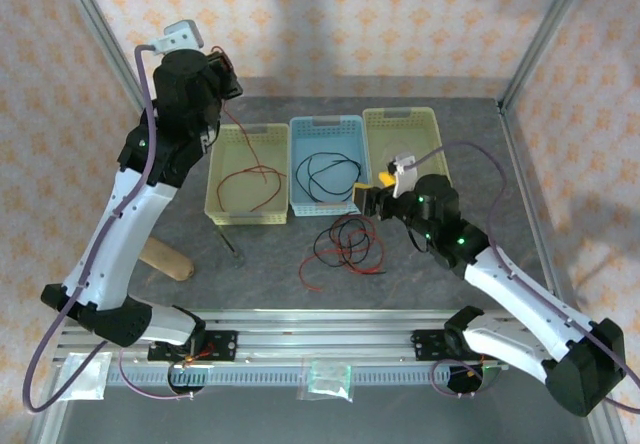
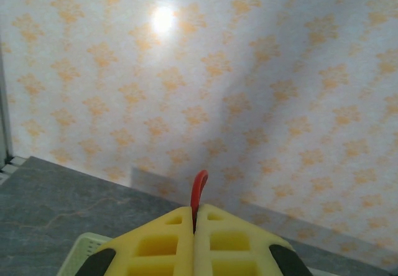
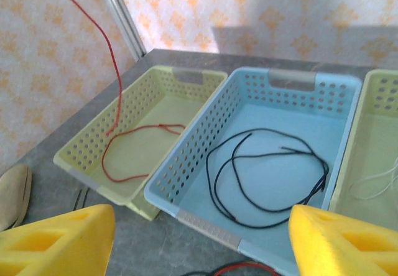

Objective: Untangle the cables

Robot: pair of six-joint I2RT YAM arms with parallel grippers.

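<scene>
Now, your right gripper (image 1: 370, 196) hovers with its jaws spread wide at the front rim of the blue basket (image 1: 320, 209), where the black cable (image 1: 325, 174) lies loose. The tangle (image 1: 345, 244) sits on the table (image 1: 260, 289) just nearside of that gripper, closest to that arm. Your left gripper (image 2: 194, 217), raised high, pinches the red cable (image 1: 255, 176), which hangs down into the left basket (image 1: 245, 218).

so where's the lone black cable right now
Centre of the right wrist view: the black cable lies looped on the floor of the blue basket, the middle of three baskets.
</scene>
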